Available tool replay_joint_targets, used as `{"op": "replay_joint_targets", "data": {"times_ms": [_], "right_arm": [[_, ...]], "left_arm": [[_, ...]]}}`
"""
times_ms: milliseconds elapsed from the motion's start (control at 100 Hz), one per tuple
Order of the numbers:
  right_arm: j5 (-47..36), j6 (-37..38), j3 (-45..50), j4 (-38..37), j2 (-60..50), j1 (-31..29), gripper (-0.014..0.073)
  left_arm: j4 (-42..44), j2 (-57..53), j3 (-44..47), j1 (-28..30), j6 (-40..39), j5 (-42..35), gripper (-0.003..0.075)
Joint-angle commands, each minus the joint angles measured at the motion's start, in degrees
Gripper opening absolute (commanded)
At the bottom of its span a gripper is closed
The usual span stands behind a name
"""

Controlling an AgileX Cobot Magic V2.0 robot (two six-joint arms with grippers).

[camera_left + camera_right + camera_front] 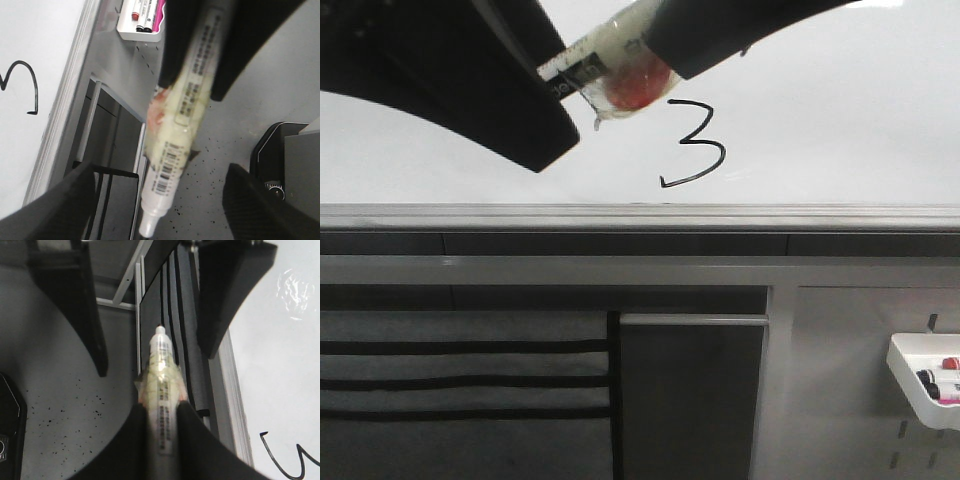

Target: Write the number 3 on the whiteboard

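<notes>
Number 3 (693, 143) complete; wrists crop it.

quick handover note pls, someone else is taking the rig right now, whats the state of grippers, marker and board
Right gripper: shut on the marker, barrel clamped between its fingers, held just in front of the board.
Left gripper: open, its fingers either side of the marker's free end, not gripping.
Whiteboard: the number 3 is drawn in black, complete as far as the front view shows, just above the grey ledge.
Done: the writing.
Left: likely only backing the marker off and putting it away; a tray with spare markers hangs on the panel below.
</notes>
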Motion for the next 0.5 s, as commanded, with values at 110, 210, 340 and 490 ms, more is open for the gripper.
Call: {"op": "replay_joint_targets", "data": {"times_ms": [110, 210, 340, 490], "right_arm": [[-2.82, -0.59, -1.55, 0.75, -1.44, 0.01, -0.0038], [-2.74, -0.59, -1.55, 0.75, -1.44, 0.01, -0.0038], [-2.74, -0.59, -1.55, 0.75, -1.44, 0.01, -0.0038], [-2.71, -0.59, -1.55, 0.75, -1.44, 0.01, -0.0038]], "left_arm": [[-1.35, 0.28, -2.64, -0.40, 1.36, -2.81, 0.0330], [-1.48, 0.28, -2.64, -0.40, 1.36, -2.81, 0.0236], [-1.48, 0.28, -2.64, -0.40, 1.36, -2.81, 0.0129], [-1.56, 0.28, -2.64, -0.40, 1.36, -2.81, 0.0035]]}}
